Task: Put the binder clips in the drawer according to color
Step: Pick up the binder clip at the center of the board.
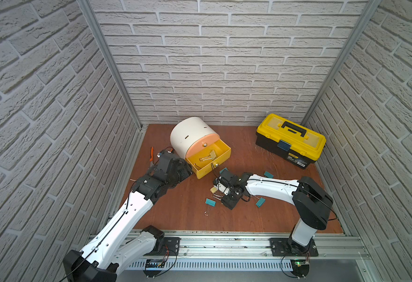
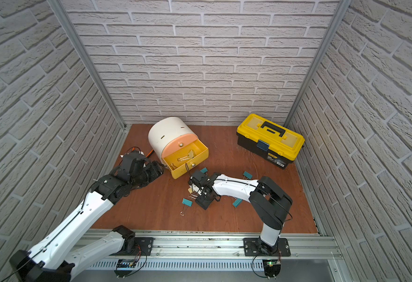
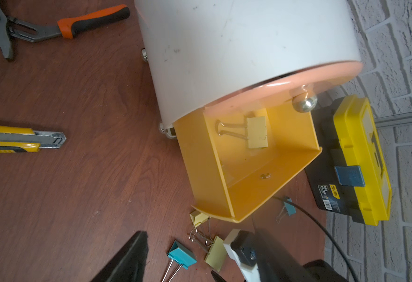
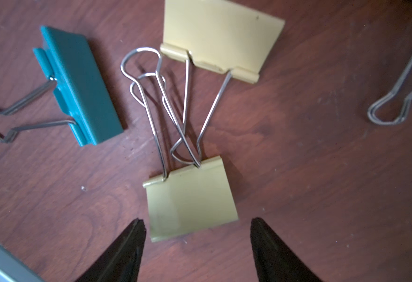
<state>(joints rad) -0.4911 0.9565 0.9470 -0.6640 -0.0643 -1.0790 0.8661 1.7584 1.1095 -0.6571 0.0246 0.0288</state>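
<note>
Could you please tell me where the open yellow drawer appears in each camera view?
In both top views: the yellow drawer is mid-floor, pulled out of the white cabinet.
Left wrist: centre of the picture, seen from its side.
Right wrist: not in it.
Shared landmark: the teal clip on the floor shows in all four.

We see a reddish-brown worktop (image 1: 248, 219) with wood grain, and walls (image 1: 224, 61) patterned as whitish brick. The drum cabinet (image 1: 190, 131) is white, its top drawer front (image 1: 195, 146) peach, its open drawer (image 1: 206, 171) yellow. The binder clip (image 3: 257, 133) inside that drawer is pale yellow, as are two pale yellow clips (image 4: 191, 199). A teal clip (image 4: 78, 85) shares their silver wire handles. The toolbox (image 1: 312, 144) is yellow over black, with a blue latch.
</note>
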